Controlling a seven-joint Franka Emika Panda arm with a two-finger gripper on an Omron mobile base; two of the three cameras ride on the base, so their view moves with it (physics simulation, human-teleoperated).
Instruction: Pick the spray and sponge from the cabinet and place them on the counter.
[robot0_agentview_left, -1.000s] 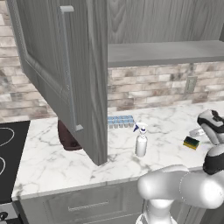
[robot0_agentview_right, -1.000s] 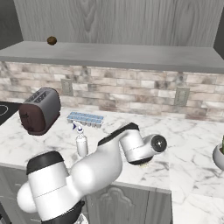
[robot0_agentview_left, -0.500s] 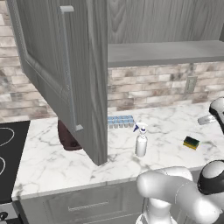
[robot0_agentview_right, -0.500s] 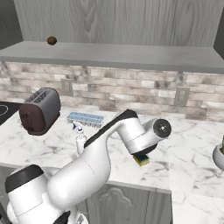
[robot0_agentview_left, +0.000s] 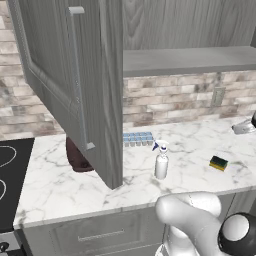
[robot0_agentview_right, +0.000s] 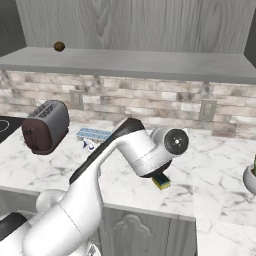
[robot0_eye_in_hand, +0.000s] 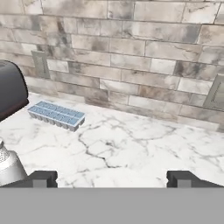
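The spray (robot0_agentview_left: 161, 161) stands upright on the counter (robot0_agentview_left: 195, 147), with the sponge (robot0_agentview_left: 218, 162) lying flat to its right. In the right base view my arm's wrist hangs just above the sponge (robot0_agentview_right: 161, 181), and the arm hides most of the spray (robot0_agentview_right: 90, 146). My gripper (robot0_eye_in_hand: 112, 179) is open and empty, its fingertips (robot0_eye_in_hand: 41, 178) far apart above the counter (robot0_eye_in_hand: 131, 148), facing the brick wall. The spray's (robot0_eye_in_hand: 6, 168) cap shows at the lower left of the hand view. The cabinet (robot0_agentview_left: 75, 85) door hangs open over the counter's left part.
A pale blue ice-cube tray (robot0_agentview_left: 137, 138) lies by the backsplash behind the spray. A dark toaster (robot0_agentview_right: 45, 126) stands at the left, half behind the open door. A small brown thing (robot0_agentview_right: 59, 46) rests on the cabinet shelf (robot0_agentview_right: 125, 62). The black stovetop (robot0_agentview_left: 12, 175) lies far left.
The hand has risen up and away from the sponge, which stays flat on the counter. The arm's elbow has swung lower.
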